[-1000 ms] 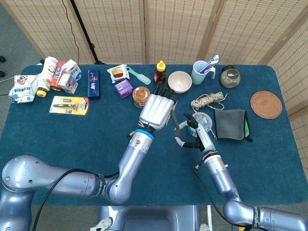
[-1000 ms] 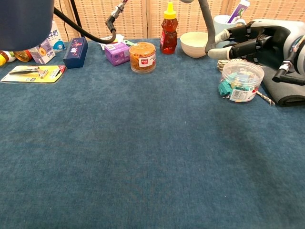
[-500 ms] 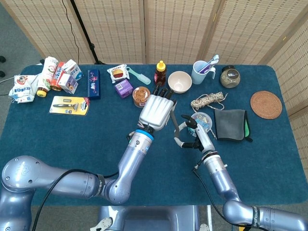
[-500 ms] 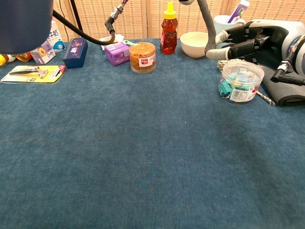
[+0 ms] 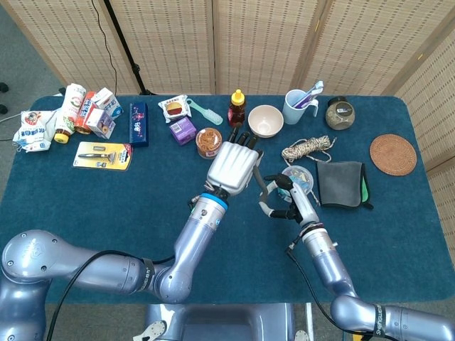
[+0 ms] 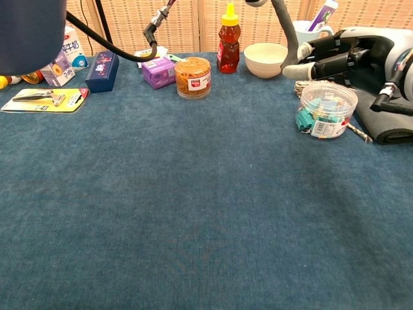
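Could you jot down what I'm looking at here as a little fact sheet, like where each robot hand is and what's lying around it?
Left robot hand: raised over the blue table, fingers extended toward the white bowl and honey bottle, holding a long grey strip
Right robot hand: fingers apart, beside the clear tub of clips, not gripping it
Behind the tub: rope coil, white bowl, honey bottle
Right of the tub: dark folded cloth
Far left: razor pack

A clear round tub of teal clips [image 6: 326, 107] stands upright beside the dark cloth [image 5: 340, 183].
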`<state>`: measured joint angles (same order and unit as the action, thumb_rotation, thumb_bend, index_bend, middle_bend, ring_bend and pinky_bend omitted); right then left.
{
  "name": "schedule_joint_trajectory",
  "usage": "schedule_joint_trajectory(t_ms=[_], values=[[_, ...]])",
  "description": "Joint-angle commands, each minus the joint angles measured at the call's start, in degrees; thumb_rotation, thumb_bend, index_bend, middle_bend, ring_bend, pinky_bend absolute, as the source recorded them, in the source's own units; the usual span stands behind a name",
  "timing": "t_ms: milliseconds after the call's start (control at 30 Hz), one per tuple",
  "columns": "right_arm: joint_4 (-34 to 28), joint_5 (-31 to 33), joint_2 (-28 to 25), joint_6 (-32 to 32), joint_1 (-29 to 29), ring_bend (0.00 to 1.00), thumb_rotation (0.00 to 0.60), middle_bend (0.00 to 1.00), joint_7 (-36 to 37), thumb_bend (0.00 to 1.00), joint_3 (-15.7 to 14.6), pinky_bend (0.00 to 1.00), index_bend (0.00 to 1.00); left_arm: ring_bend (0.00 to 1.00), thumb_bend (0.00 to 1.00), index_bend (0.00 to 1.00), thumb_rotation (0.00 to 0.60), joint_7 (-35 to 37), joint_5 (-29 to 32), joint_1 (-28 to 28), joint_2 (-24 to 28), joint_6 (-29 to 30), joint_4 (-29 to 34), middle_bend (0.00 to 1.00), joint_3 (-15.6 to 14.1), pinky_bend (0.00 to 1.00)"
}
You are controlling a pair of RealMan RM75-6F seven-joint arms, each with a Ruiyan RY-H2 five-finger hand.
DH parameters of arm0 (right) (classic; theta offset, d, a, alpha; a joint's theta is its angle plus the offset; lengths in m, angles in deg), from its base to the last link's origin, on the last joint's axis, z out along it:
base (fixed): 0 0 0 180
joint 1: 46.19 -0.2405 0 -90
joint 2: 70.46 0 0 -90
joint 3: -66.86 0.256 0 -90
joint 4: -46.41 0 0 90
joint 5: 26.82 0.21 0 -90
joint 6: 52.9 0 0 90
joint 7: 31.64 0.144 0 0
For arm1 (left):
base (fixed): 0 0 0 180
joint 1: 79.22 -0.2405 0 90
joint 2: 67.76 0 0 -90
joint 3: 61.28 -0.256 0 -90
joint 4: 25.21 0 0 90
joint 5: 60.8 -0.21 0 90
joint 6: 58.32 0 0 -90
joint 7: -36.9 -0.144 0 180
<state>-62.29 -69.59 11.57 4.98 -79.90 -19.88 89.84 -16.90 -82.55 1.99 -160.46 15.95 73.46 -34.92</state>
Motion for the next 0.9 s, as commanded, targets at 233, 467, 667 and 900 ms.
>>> schedule_joint_trajectory(t_ms=[233, 467, 667, 900], values=[[0.0, -0.1, -0.1, 0.0, 0.0, 0.1, 0.6, 0.28, -0.2, 0.51, -0.2, 0.0, 0.69, 0.15, 0.46, 0.74, 0.6, 0.3, -0.3, -0.4, 0.4, 0.2, 0.6, 0.23, 0.2, 0.03], [0.3, -0.1, 0.1, 0.0, -0.1, 0.11, 0.6, 0.3, -0.3, 0.53, -0.4, 0.0, 0.71, 0.15, 0.46, 0.74, 0.6, 0.7, -0.7, -0.9, 1.1, 0.1, 1.2, 0.23, 0.0, 0.02], [0.2, 0.0, 0.1, 0.1, -0.1, 0.12, 0.6, 0.31, -0.6, 0.54, -0.5, 0.0, 0.71, 0.15, 0.46, 0.74, 0.6, 1.0, -1.1, -1.2, 1.5, 0.2, 1.7, 0.23, -0.1, 0.03], [0.4, -0.2, -0.4, 0.1, 0.3, 0.13, 0.6, 0.31, -0.3, 0.54, -0.8, 0.0, 0.71, 0.15, 0.46, 0.74, 0.6, 1.8, -1.7, -2.4, 3.3, 0.2, 2.7, 0.23, 0.1, 0.02]])
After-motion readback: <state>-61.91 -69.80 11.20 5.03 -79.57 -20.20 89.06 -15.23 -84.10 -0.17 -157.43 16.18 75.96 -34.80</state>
